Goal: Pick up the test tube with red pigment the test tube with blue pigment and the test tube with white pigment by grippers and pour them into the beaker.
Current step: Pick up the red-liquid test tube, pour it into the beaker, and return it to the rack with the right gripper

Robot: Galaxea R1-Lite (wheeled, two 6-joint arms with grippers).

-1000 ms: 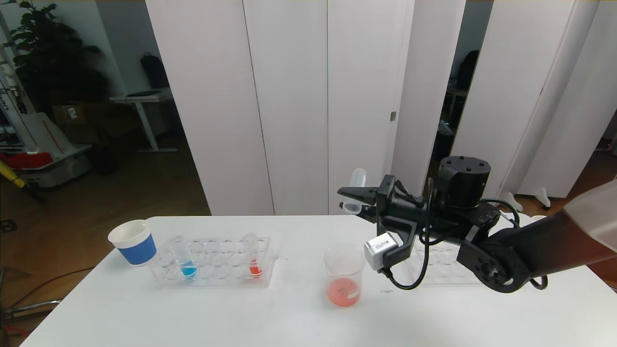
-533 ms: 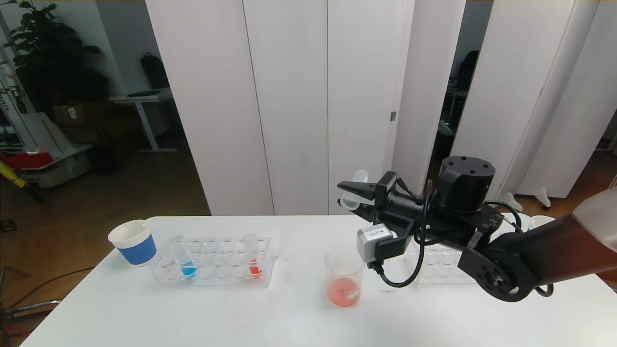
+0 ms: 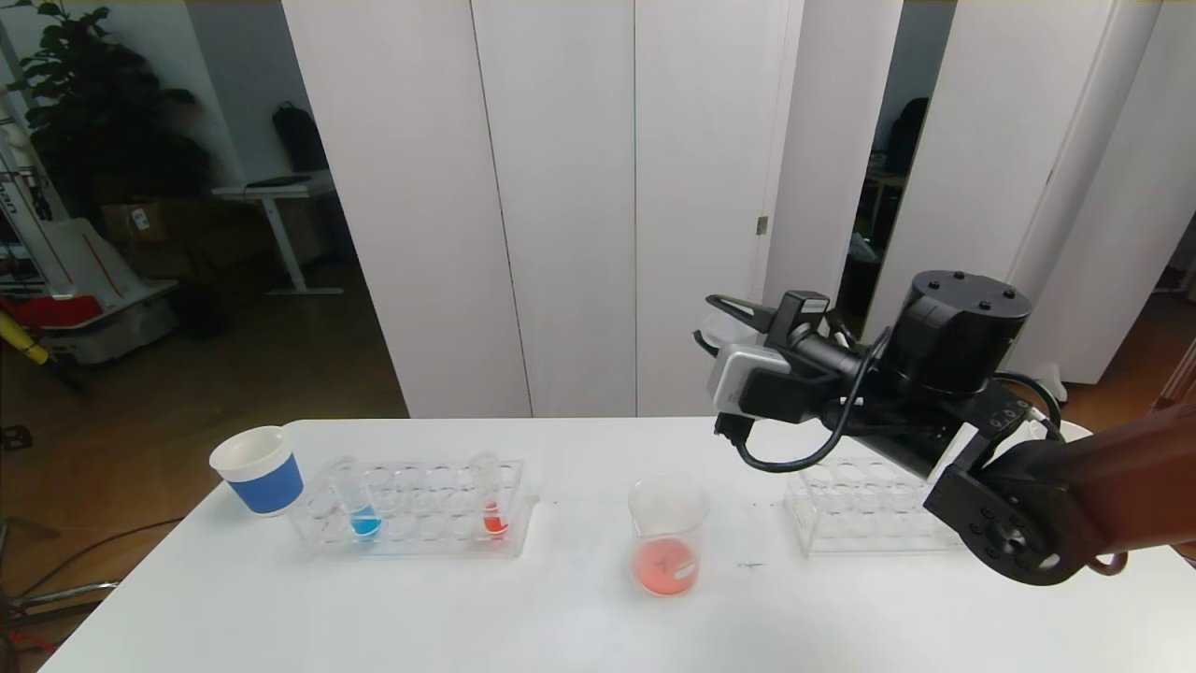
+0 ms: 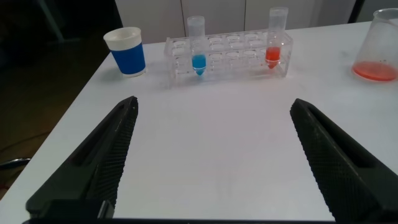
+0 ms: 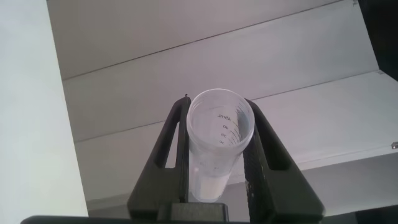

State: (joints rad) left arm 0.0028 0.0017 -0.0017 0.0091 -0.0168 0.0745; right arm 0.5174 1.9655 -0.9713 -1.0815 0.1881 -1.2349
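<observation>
Head view: right gripper (image 3: 724, 322) raised above the bench, beyond and right of the beaker (image 3: 665, 535), clenched on the white tube (image 5: 219, 143); tube sits between its jaws. Blue tube (image 3: 355, 498) stands in the rack (image 3: 416, 542) near the left edge. Left gripper (image 4: 214, 155) released, low over the bench

Right gripper (image 3: 724, 322): in our head view its own wrist camera block sits below the fingers, and we barely make out the tube there.
Test tube with white pigment (image 5: 217, 146): its lower end is hidden behind the gripper body in our right wrist view.
Left gripper (image 4: 214, 155): both fingers are cut by the bottom edge.
Beaker (image 4: 380, 43): cut by the right edge.
</observation>
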